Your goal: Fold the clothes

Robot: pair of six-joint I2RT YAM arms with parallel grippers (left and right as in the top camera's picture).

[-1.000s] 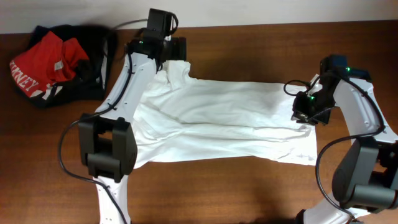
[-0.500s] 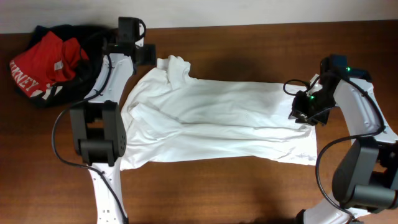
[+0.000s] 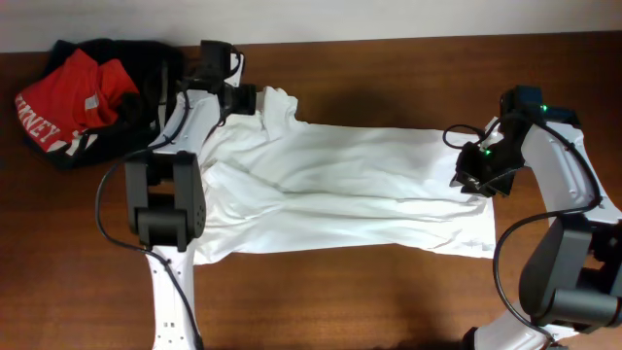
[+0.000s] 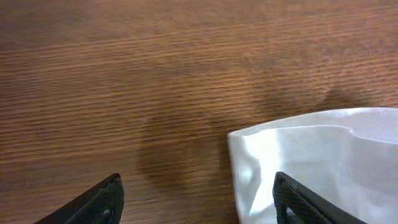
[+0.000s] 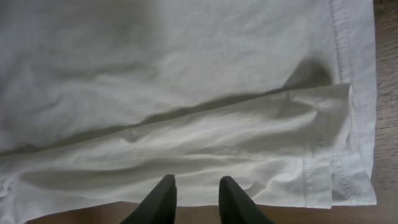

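Overhead shows the white T-shirt (image 3: 340,190) spread across the table (image 3: 389,301); my left claw (image 4: 198,186) is spread wide at one corner; my right claw (image 5: 197,182) is nearly pressed together over the other end; I cannot tell if it pinches.

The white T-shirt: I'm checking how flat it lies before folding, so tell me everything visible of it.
The plain white short-sleeved T-shirt, soft and cotton-like, lies spread sideways on the brown wooden table, rumpled by long creases. Its stitched hem shows at the right, below the right pincer; a folded corner lies by the open left pincer, whose arm passes over its left end.
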